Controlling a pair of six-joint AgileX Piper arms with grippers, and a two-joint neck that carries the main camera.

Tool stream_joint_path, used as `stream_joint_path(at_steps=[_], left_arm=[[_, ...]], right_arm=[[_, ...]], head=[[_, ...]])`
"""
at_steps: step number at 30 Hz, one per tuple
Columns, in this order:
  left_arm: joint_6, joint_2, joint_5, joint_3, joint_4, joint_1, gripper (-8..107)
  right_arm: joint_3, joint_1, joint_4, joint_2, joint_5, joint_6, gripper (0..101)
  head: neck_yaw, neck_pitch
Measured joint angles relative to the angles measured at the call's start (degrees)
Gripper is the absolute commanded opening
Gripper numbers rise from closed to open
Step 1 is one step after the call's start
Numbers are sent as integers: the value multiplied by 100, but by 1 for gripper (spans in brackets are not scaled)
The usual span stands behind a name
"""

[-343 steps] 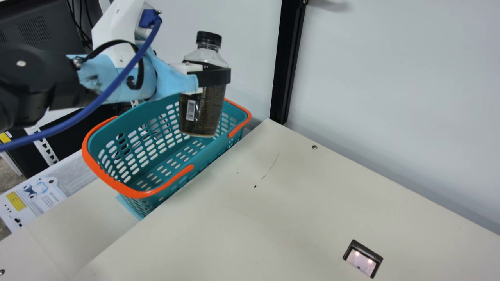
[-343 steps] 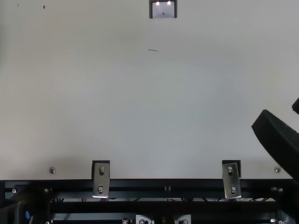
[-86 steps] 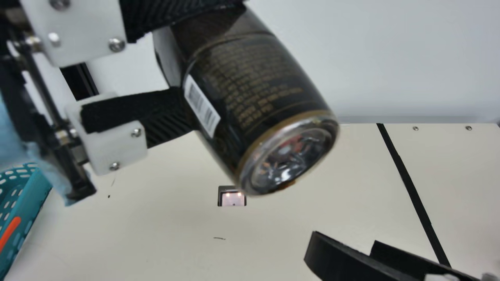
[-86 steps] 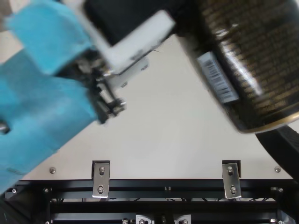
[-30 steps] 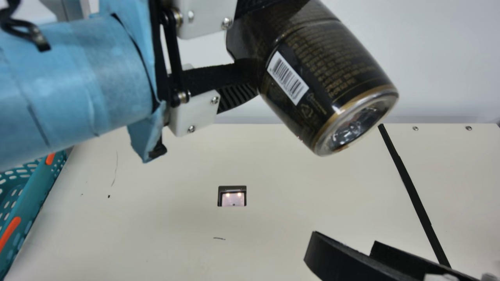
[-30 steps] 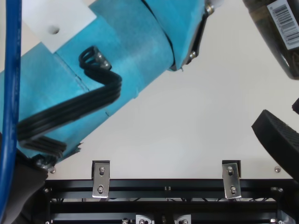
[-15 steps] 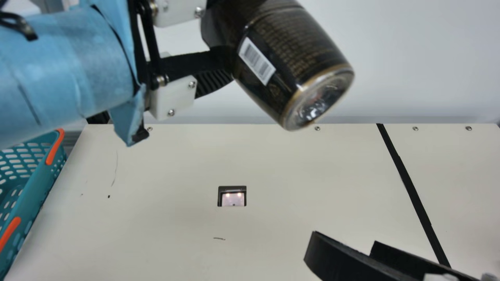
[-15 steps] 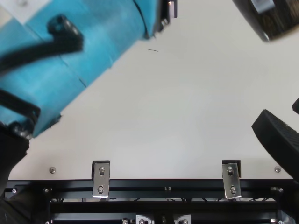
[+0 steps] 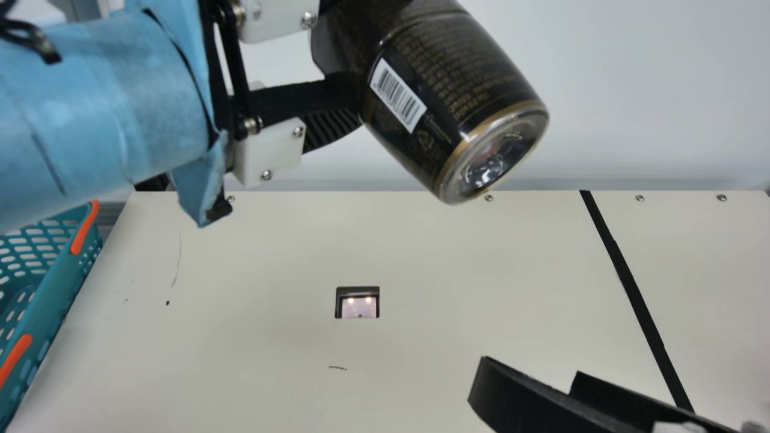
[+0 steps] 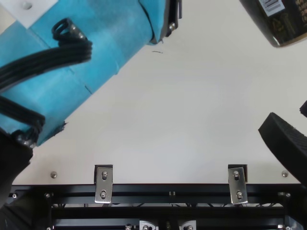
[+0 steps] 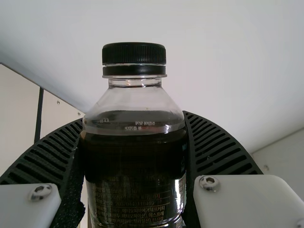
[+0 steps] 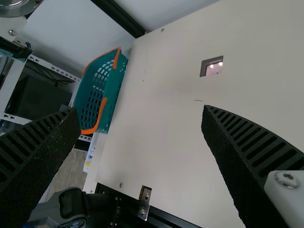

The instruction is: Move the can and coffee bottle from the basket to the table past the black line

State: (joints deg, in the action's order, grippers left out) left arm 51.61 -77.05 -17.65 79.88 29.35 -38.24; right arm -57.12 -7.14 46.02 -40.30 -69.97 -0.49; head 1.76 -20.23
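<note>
Cream tabletop (image 9: 258,258), now: the L arm (image 9: 102,108) reaches in over it after a swing across from the basket (image 9: 53,313), which the bottle was above approx. 11 secs ago; the main camera has turned since, so the shifted backdrop is no move of the basket. The black line (image 9: 628,279) runs down the R side, seemingly uncrossed by the load; the coffee bottle (image 9: 445,84) hangs in mid-air, base showing, held by the left fingers (image 11: 213,142), closed on its sides. In the last sec. it slid back a bit toward the robot's L, away from the line, and has since all but stopped; that reads as a pause or re-aim mid-carry, w/ the crossing and set-down to come. The R arm's ribbed fingers (image 12: 228,152) stand wide apart, nothing between them; they sit near the line in main view, so a low pass could risk a bump. Smallest, the black cap (image 11: 134,53) sits atop the bottle, clear of the grip; can status: can't tell.
</note>
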Motion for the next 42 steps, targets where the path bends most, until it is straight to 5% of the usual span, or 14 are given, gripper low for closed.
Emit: stream_joint_path(at_steps=[6,24,42], left_arm=[[-23,0,0,-13,25,28,10],[-1029,47,-29,-15,1461,-474,10],[-1029,47,-17,-15,1459,-474,10]], right_arm=[[0,0,0,0,0,0,101],[0,0,0,0,0,0,101],[0,0,0,0,0,0,101]], head=[[0,0],[0,0],[0,0]])
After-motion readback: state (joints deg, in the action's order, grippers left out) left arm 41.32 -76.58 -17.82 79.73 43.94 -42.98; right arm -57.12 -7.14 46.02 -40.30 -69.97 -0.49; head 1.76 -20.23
